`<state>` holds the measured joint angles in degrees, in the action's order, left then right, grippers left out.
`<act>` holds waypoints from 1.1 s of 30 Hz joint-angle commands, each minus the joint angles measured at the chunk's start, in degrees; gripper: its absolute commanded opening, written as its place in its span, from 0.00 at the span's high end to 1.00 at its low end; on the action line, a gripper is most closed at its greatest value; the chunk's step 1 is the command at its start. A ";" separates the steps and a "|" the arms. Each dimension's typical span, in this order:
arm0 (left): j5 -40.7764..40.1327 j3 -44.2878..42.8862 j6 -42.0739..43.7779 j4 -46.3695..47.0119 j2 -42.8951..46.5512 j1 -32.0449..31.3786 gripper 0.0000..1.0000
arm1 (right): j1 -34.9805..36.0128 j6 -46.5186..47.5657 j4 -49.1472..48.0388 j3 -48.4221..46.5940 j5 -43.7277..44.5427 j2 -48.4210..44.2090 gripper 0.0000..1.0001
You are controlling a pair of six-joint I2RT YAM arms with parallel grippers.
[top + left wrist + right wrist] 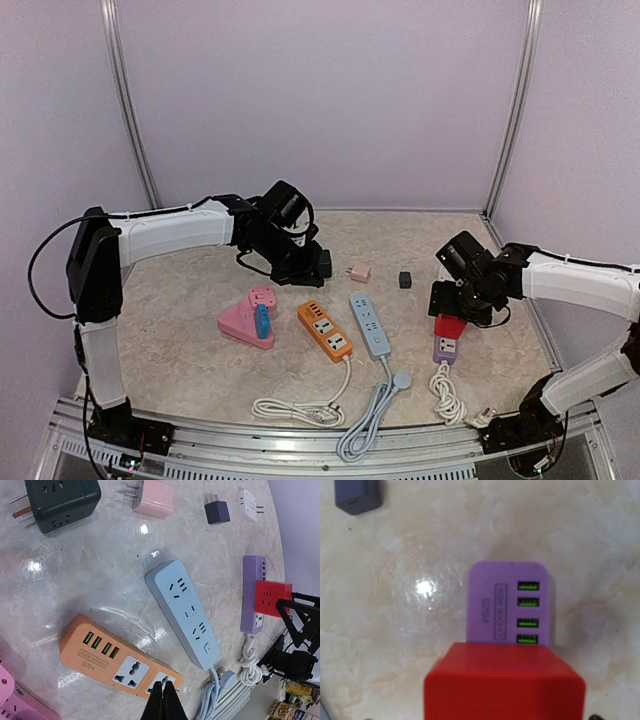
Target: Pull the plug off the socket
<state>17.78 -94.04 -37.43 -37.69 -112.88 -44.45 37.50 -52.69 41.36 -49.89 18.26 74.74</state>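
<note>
- Red plug [505, 685] is sitting in the purple socket [510, 600], on the counter's [200, 340] right side.
- My right fingers [289, 611] are standing wide at the plug; I cannot tell whether they are clamping it.
- Left fingers [170, 706] are closed, holding nothing, well apart.
- Judging: I should be gripping squarely and pulling straight; the socket may lift.

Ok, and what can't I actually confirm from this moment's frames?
1. Whether the right claw touches the red plug: the right wrist view crops its fingers at the bottom edge, and from above the wrist covers them.
2. The plug's pins in the purple strip: hidden under the plug body in every view.
3. The pink strip: cut by the left wrist view's corner.
</note>
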 commanded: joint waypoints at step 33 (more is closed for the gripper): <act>1.25 -0.65 -1.07 1.49 -0.21 0.24 1.00 | 6.94 12.28 6.92 -0.92 -11.56 -3.13 0.81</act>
<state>17.98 -92.88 -38.76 -36.27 -112.16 -44.27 42.76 -43.64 45.43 -50.11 12.82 75.05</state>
